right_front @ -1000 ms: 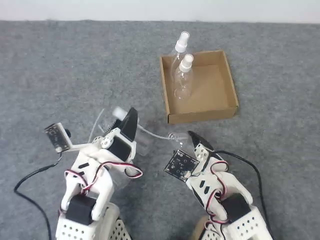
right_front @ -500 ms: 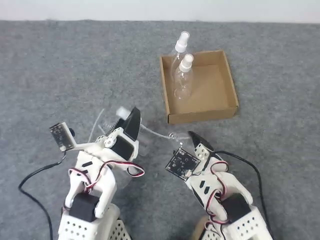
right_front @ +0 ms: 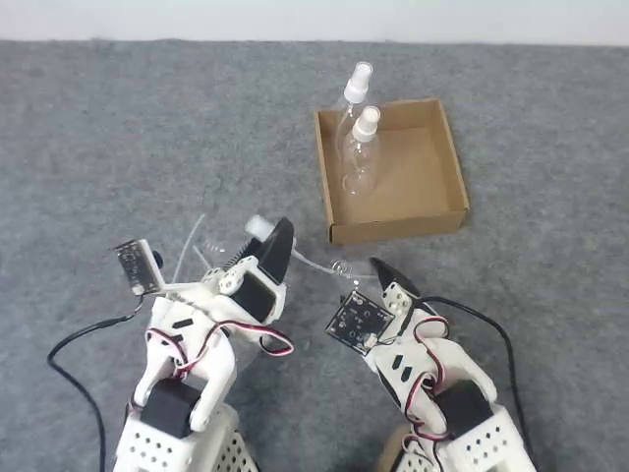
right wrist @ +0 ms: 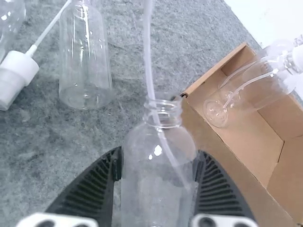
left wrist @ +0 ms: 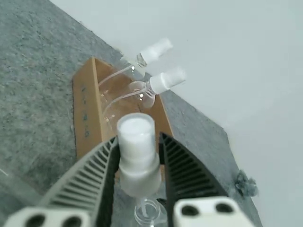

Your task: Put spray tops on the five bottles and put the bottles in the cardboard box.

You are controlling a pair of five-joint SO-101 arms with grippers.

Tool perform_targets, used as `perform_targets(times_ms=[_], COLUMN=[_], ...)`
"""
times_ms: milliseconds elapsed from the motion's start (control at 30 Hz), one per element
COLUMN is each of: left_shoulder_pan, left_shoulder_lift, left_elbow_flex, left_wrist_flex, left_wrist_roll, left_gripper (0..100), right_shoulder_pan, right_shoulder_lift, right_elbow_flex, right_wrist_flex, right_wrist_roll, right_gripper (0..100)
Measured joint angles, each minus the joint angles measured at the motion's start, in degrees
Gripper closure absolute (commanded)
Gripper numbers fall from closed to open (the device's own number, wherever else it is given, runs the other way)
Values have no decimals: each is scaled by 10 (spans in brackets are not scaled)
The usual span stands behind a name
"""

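My left gripper (left wrist: 137,144) is shut on a white spray top (left wrist: 136,132), held in the air. Its thin tube (right wrist: 149,61) runs down into the open neck of a clear bottle (right wrist: 158,156). That bottle stands tilted in my right gripper (right wrist: 157,160), which is shut on its body. In the high view the left gripper (right_front: 272,239) is just left of the bottle neck (right_front: 344,267), with the right gripper (right_front: 381,277) just right of the neck. The cardboard box (right_front: 442,162) lies beyond and holds two capped bottles (right_front: 359,147) standing upright near its left wall.
A loose clear bottle (right wrist: 85,61) lies on the grey carpet beside a loose spray top (right wrist: 16,78) with its tube. Another bottle (right wrist: 9,14) lies farther off. The box's near wall (right_front: 393,228) is close in front of both grippers.
My left arm has carried the spray top to the right, nearer the bottle neck. The right arm and its bottle have kept still.
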Motion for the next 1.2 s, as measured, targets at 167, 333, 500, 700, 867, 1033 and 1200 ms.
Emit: perform_targets(times_ms=[167,333,500,700,867,1033,1200], left_shoulder_pan=[33,67,83,99,128,134,135], left_shoulder_lift=[0,0,0,0,0,0,0], left_elbow_flex=[12,21,32,31,32,36,46], left_wrist_flex=[0,0,0,0,20,25,25], left_wrist_roll=[-15,-45,-48,-62,-66,-78,-142], left_gripper=[988,988,988,988,988,988,969], right_shoulder_pan=[0,-22,-31,-31,-31,-33,-33], right_shoulder_lift=[0,0,0,0,0,0,1], right_elbow_flex=[0,0,0,0,0,0,0], right_wrist_flex=[0,0,0,0,0,0,0], right_wrist_roll=[0,0,0,0,-1,-12,-33], right_gripper=[887,887,887,887,887,887,887])
